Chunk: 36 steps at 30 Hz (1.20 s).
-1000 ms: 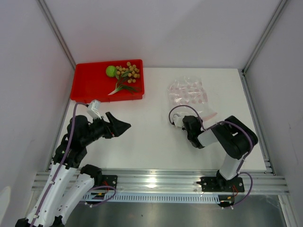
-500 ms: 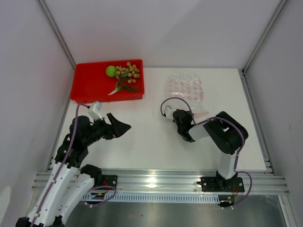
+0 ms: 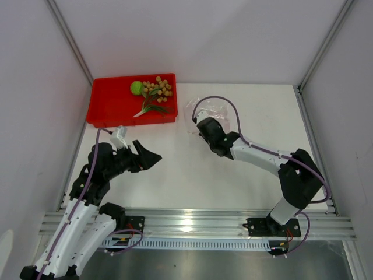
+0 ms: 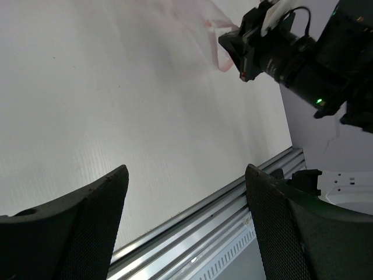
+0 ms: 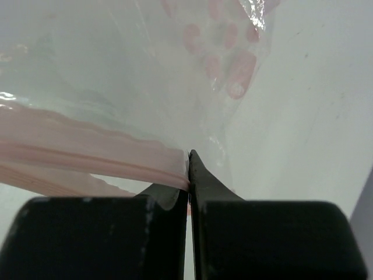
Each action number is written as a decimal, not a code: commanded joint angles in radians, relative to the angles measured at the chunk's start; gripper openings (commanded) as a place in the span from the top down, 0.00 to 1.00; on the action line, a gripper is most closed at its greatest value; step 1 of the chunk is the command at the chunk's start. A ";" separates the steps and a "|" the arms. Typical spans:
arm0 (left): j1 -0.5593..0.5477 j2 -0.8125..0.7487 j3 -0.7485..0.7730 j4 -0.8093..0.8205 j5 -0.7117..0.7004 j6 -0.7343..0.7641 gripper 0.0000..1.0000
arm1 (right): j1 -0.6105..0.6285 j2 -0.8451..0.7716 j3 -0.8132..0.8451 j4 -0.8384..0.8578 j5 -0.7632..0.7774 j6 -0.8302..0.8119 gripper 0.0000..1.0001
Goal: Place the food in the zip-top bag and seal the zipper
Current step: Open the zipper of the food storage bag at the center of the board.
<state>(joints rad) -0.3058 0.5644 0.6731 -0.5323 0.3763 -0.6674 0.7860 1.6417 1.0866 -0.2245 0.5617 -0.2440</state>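
The lime-green fruit (image 3: pixel 136 87), the bunch of tan-brown fruits (image 3: pixel 158 87) and the green leaf sprig (image 3: pixel 148 107) lie in the red tray (image 3: pixel 111 105) at the far left. The clear zip-top bag (image 3: pixel 204 109) lies just right of the tray, partly hidden by my right gripper. My right gripper (image 3: pixel 198 123) is shut on the bag's mouth edge. In the right wrist view the jaws (image 5: pixel 189 169) pinch the pinkish zipper strip (image 5: pixel 87 153) at its end, and the bag (image 5: pixel 145 76) spreads beyond. My left gripper (image 3: pixel 148 156) is open and empty below the tray; its wrist view (image 4: pixel 186 198) shows the bag's edge (image 4: pixel 214 41).
The red tray's right wall (image 3: pixel 175 99) is close to the bag. Metal frame posts (image 3: pixel 70 41) run along both sides, and an aluminium rail (image 3: pixel 192 224) lines the near table edge. The right arm's purple cable (image 3: pixel 217 99) loops over the bag.
My right arm has stretched out up and to the left, dragging the bag across the table from the right middle toward the red tray. The left arm has hardly moved.
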 commanded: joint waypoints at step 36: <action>-0.434 0.351 0.121 0.218 -0.283 -0.001 0.24 | 0.142 -0.201 0.314 -0.438 -0.599 0.907 1.00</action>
<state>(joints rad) -0.7200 0.8806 0.7406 -0.3672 0.1547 -0.6727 0.9207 1.4807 1.3731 -0.6628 -0.0059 0.6624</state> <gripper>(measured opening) 0.767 0.003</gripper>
